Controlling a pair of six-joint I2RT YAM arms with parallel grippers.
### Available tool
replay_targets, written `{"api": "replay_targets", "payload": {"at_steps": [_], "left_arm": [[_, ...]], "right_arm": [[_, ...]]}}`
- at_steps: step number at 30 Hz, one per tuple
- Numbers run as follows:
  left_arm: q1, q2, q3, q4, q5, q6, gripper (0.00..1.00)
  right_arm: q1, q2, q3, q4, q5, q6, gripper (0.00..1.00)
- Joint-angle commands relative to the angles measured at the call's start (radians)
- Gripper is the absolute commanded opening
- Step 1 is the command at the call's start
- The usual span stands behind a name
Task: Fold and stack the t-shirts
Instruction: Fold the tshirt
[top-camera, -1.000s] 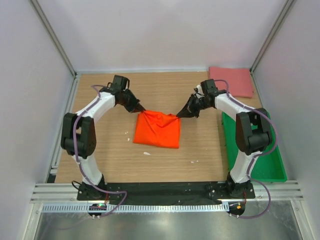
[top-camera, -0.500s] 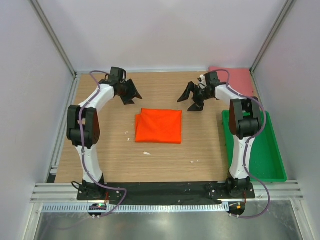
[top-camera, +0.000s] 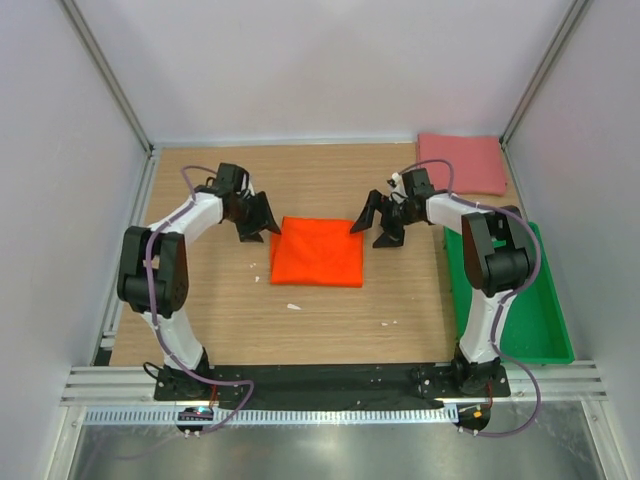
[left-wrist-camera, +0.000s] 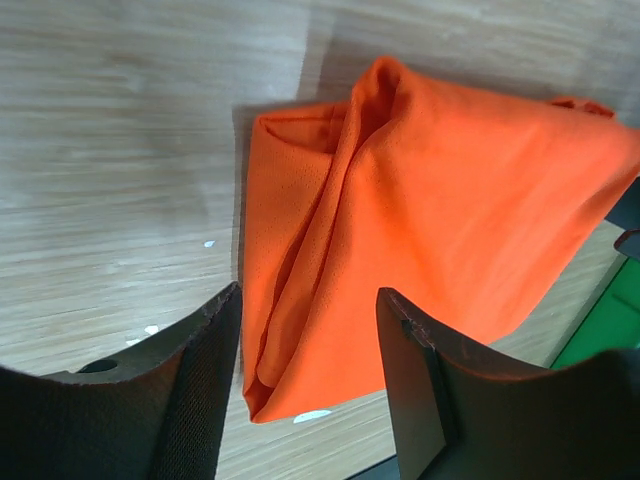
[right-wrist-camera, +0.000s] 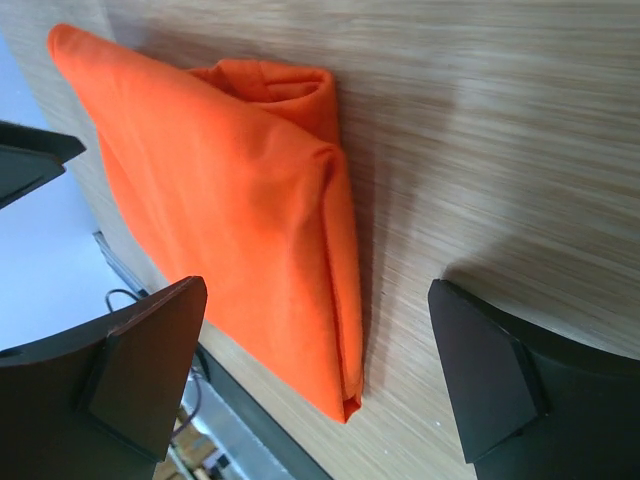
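Note:
The bright orange t-shirt (top-camera: 318, 252) lies folded into a rectangle in the middle of the wooden table. My left gripper (top-camera: 255, 222) stands open at its far left corner, holding nothing. In the left wrist view the shirt's creased edge (left-wrist-camera: 450, 200) lies between and beyond the open gripper (left-wrist-camera: 310, 370). My right gripper (top-camera: 375, 222) is wide open at the far right corner. In the right wrist view the folded edge (right-wrist-camera: 230, 200) runs between its spread gripper (right-wrist-camera: 315, 370) tips. The dull pink-red t-shirt (top-camera: 462, 163) lies flat at the back right.
A green plastic tray (top-camera: 540, 330) sits along the table's right edge, partly under the right arm. Small white scraps (top-camera: 293, 306) lie on the wood in front of the orange shirt. White walls and metal posts close in the back and sides.
Both grippers let go of the orange shirt's far corners and opened. They drew back toward the far side, then came back beside the corners. The shirt has settled flat.

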Motion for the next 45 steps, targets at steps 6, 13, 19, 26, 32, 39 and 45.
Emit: {"api": "replay_targets", "payload": {"at_steps": [6, 13, 19, 26, 32, 39, 45], "left_arm": [[-0.049, -0.017, -0.108, 0.141, 0.087, -0.052, 0.55], [-0.078, -0.168, -0.268, 0.135, 0.063, -0.080, 0.52], [-0.066, -0.307, -0.231, 0.040, -0.046, 0.052, 0.60], [-0.048, -0.072, 0.028, 0.109, 0.121, 0.222, 0.56], [-0.051, 0.147, 0.232, 0.115, 0.159, 0.255, 0.55], [-0.084, 0.227, 0.300, 0.103, 0.144, 0.275, 0.55], [-0.095, 0.252, 0.300, 0.092, 0.159, 0.276, 0.55]], "right_arm": [[0.097, -0.078, -0.115, 0.145, 0.083, -0.029, 0.96], [0.192, -0.207, -0.291, 0.249, 0.067, 0.116, 0.75], [0.249, -0.448, -0.425, 0.231, 0.188, 0.196, 0.85], [0.135, -0.408, -0.301, 0.123, 0.293, 0.043, 0.91], [0.120, -0.309, -0.241, 0.159, 0.273, 0.001, 0.73], [0.120, -0.247, -0.218, 0.166, 0.261, 0.012, 0.58], [0.114, -0.226, -0.211, 0.163, 0.274, 0.000, 0.59]]}}
